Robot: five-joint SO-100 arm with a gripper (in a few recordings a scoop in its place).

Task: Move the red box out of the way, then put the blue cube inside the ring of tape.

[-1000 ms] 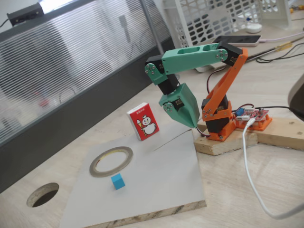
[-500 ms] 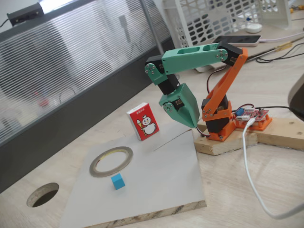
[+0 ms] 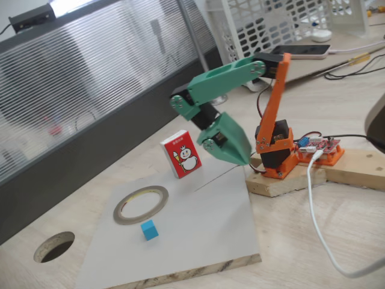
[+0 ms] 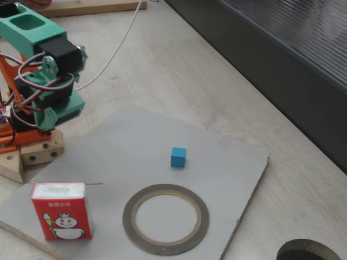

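Centre of a fixed view: the red box (image 3: 181, 155) stood upright at the back edge of the grey board (image 3: 210, 229), untouched. Just right of it we saw the green gripper (image 3: 243, 158), tip low, apart from the carton; its fingers looked closed, though we could not tell for certain. Lower left: the ring of tape (image 3: 141, 204) lay flat, hollow; the blue cube (image 3: 148, 229) sat near it, outside. We judged step one barely begun; next, the gripper needed to reach the box.
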